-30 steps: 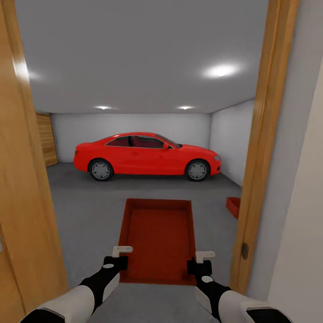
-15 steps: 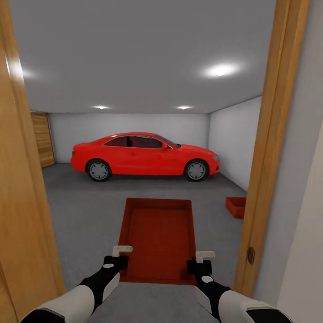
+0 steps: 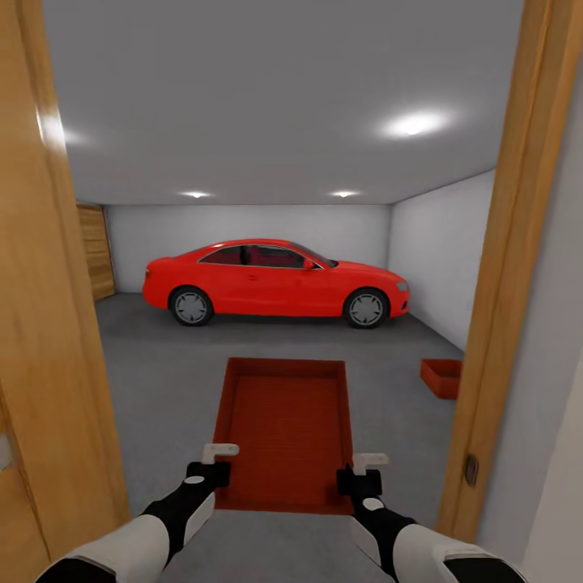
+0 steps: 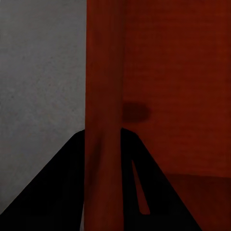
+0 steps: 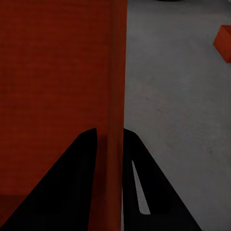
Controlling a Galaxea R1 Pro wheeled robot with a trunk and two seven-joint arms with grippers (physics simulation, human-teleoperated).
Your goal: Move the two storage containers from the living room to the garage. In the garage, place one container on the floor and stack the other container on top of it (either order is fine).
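I hold one red-orange storage container (image 3: 287, 429) level in front of me, open side up, above the grey garage floor (image 3: 162, 380). My left gripper (image 3: 217, 463) is shut on its left side wall (image 4: 103, 72), one finger on either side. On the opposite wall (image 5: 115, 57) my right gripper (image 3: 361, 474) is shut the same way. The other storage container (image 3: 441, 377) sits on the floor at the right, near the pale wall, partly hidden by the door frame; its corner also appears as the container (image 5: 224, 43) in the right wrist view.
I stand in a doorway between wooden door jambs, one at the left (image 3: 57, 364) and one at the right (image 3: 506, 283). A red car (image 3: 275, 279) is parked across the back of the garage. A wooden-plank garage door (image 3: 99, 251) is at the far left.
The view has moved forward through the doorway and turned slightly, so more of the garage and of the floor container shows. Both grippers keep the same hold.
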